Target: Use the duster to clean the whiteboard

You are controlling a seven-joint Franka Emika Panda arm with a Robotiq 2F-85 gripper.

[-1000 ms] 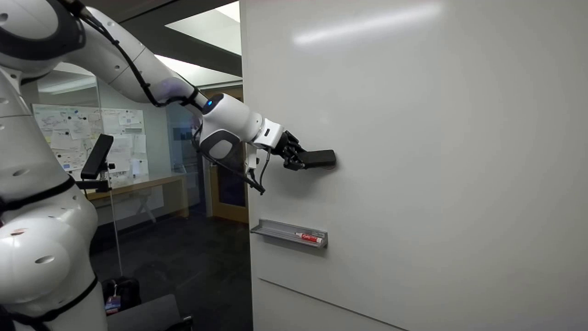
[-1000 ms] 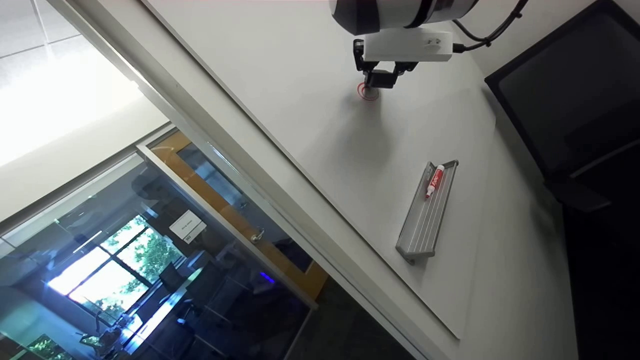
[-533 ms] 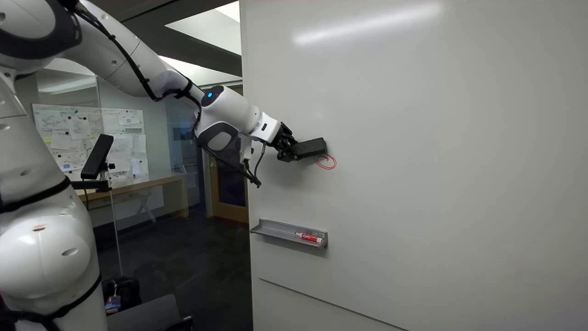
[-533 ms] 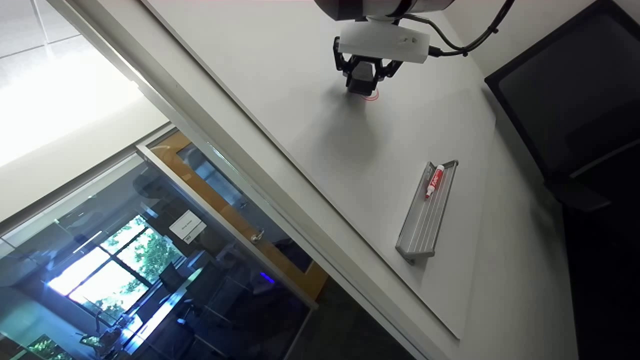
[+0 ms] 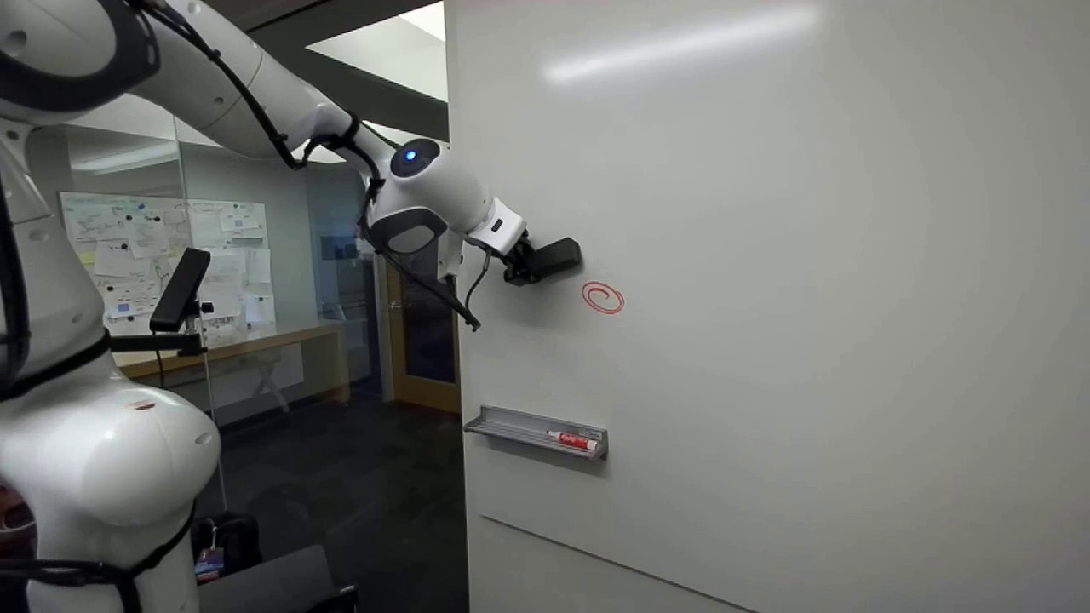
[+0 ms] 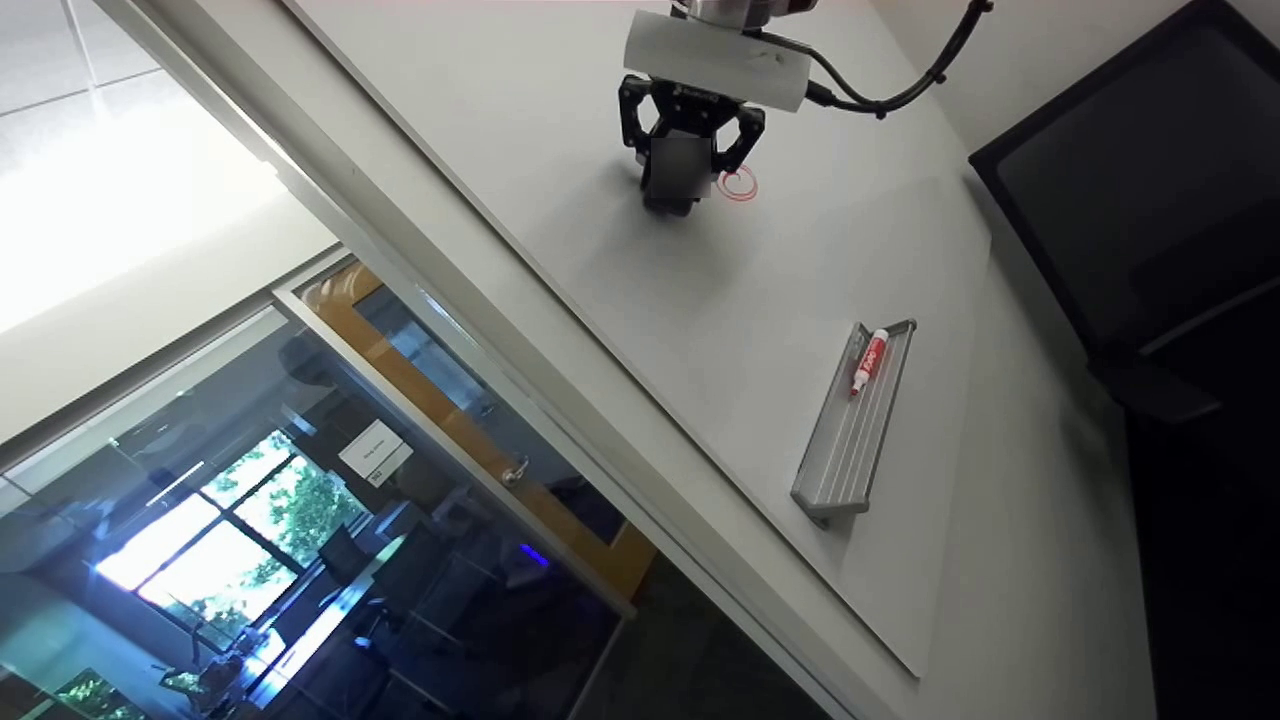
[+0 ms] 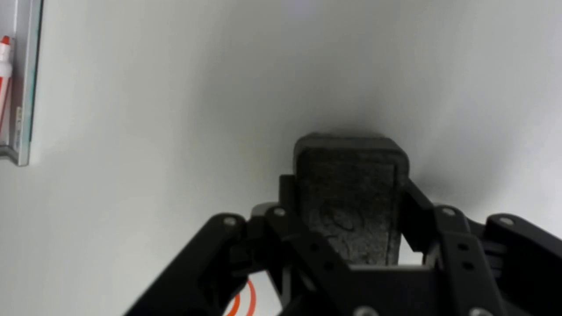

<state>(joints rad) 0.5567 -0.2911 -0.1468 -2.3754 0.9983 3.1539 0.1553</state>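
The duster (image 5: pixel 558 256), a dark block, is held out in front of the whiteboard (image 5: pixel 809 358). My gripper (image 5: pixel 526 262) is shut on it, with a finger on each side. In an exterior view the duster (image 6: pixel 680 170) faces the camera between the fingers. In the wrist view the duster (image 7: pixel 351 188) sits between the gripper's fingers (image 7: pixel 344 197). I cannot tell whether it touches the board. A red spiral mark (image 5: pixel 603 298) is on the whiteboard, lower right of the duster. It also shows beside the gripper (image 6: pixel 738 183) and partly in the wrist view (image 7: pixel 251 296).
A narrow grey ledge (image 5: pixel 519 428) sticks out from the board below the arm. A red and white marker (image 5: pixel 572 440) lies on it. The board's side edge (image 5: pixel 454 255) is left of the gripper. A dark screen (image 6: pixel 1150 170) stands beside the board.
The arm has moved the duster left in both exterior views, off the red spiral. The spiral was largely covered one second ago and now shows whole. The grip on the duster is unchanged.
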